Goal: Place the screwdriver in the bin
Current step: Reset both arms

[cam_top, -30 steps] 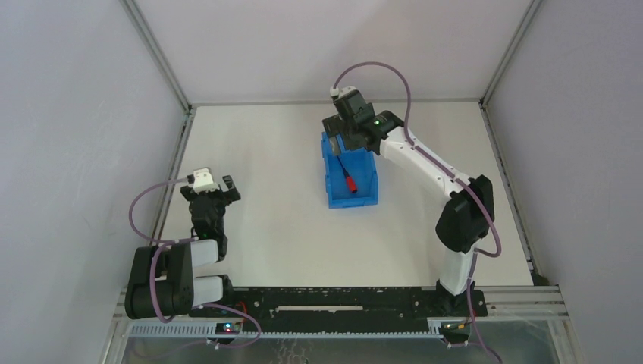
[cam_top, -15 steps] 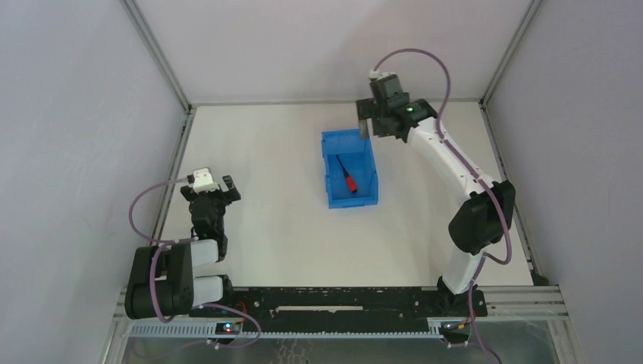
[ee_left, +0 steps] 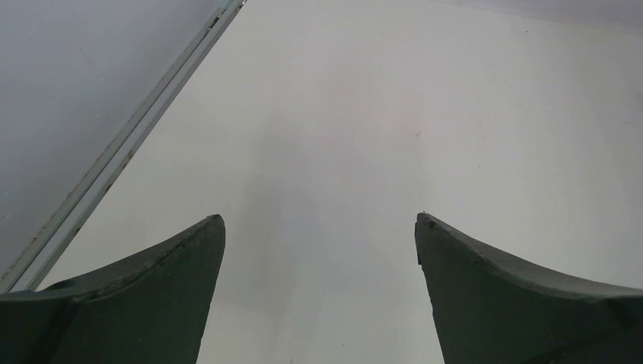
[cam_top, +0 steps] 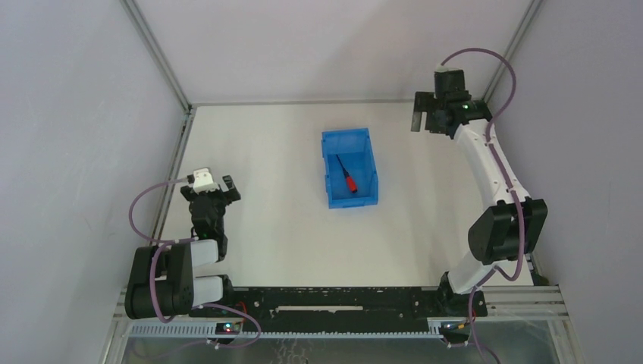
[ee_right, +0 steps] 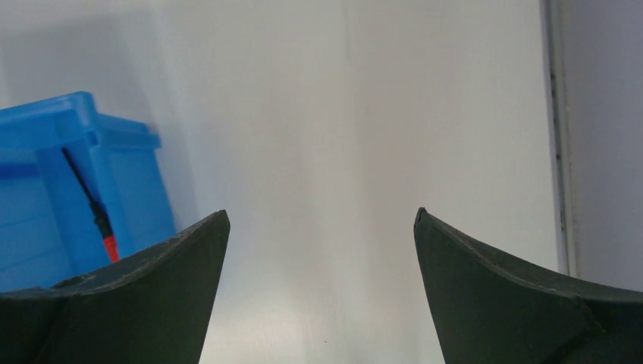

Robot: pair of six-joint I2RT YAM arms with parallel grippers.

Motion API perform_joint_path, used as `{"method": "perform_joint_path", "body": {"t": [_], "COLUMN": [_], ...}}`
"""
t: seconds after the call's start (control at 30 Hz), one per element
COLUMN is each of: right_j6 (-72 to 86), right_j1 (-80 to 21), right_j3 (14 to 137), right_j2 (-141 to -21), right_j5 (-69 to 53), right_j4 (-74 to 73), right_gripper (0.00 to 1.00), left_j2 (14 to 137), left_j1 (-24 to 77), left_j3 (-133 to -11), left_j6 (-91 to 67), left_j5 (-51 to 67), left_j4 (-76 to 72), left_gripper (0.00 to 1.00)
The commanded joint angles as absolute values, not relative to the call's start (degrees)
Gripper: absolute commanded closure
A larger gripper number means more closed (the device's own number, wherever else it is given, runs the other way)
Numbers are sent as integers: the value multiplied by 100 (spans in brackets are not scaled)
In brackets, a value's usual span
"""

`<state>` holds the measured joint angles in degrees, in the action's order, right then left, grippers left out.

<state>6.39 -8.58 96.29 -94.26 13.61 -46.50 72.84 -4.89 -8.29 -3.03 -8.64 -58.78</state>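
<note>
The left gripper (ee_left: 318, 221) hangs with jaws wide apart above the white table (ee_left: 364, 114); a metal rail (ee_left: 125, 148) runs diagonally along the left.

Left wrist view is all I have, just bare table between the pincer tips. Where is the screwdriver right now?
Observer: The screwdriver lies inside the bin, with its red handle toward the near end.
Operator: Is the right pincer holding anything?
Observer: No. The right pincer is open and empty, off to the bin's right and not touching it.
</note>
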Motion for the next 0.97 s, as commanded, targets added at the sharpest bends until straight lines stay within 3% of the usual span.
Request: {"method": "perform_joint_path", "body": {"t": [0.0, 0.4, 0.93], "right_j6": [337, 236, 145], "right_j1": [-439, 326, 413], "right_j3": [9516, 9052, 9000], "right_j2": [-9094, -8783, -8764], "right_j5": [1034, 359, 299], "right_j4": [-4627, -4226, -4189], "right_gripper": [0, 0, 0], "left_j2": [7198, 7194, 7197], "left_j1": [-446, -439, -441], "left_j3": [-1074, -1072, -1072], "left_j6": [-220, -217, -213], "left_j5": [-894, -894, -896], "left_j4": [-6082, -6082, -6082], "left_gripper": [0, 0, 0]}}
